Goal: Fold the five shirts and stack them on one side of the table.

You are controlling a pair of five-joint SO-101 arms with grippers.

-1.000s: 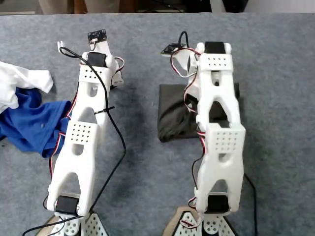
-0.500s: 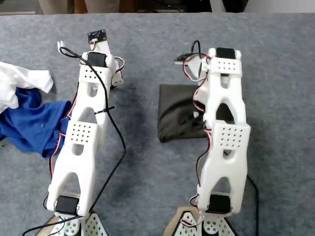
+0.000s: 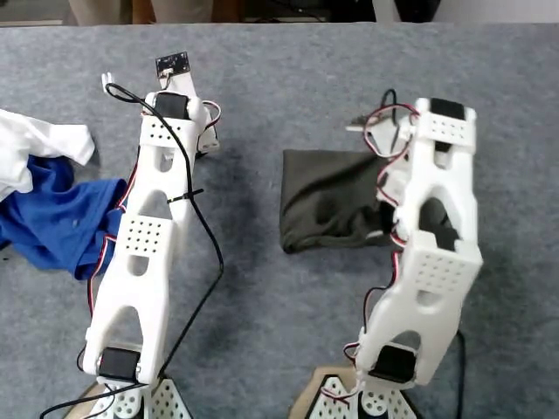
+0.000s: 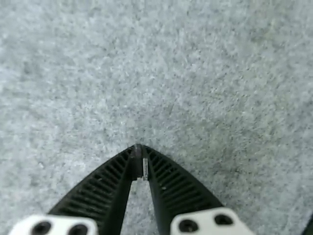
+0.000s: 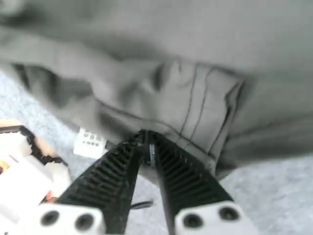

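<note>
Dark shirt [image 3: 327, 201] is lying folded into a rough rectangle on the grey table [image 3: 262, 78], centre-right. Its near-left corner is bulging and creased rather than lying flat. The right arm [image 3: 432, 227] is overhanging the shirt's right-hand edge.

In the right wrist view the right gripper [image 5: 145, 141] is showing its fingers pressed together at the tips. It is hanging just over the folded layers of the dark shirt [image 5: 186, 98] near a seamed edge, with no cloth visibly pinched between them.

Blue shirt [image 3: 52, 223] is lying crumpled at the table's left side, with the white shirt [image 3: 35, 144] bunched partly over it at the edge. Both are waiting unfolded.

The left arm [image 3: 148, 244] is stretching up the table between those two and the dark shirt. The left gripper [image 4: 138, 157] is also showing fingers together, over bare table and holding nothing.

Risks, as judged:
- The right fingertips are sitting close to the top layer. Any sideways sweep could be snagging the seam and dragging the fold open.
- Loose cables [image 3: 389, 161] on the right arm are hanging above the cloth and could be catching it.
- Blue and white are overlapping, so lifting one is likely to be hauling the other along.
- The puffy corner could be making later stacked shirts tilt and slide.
</note>
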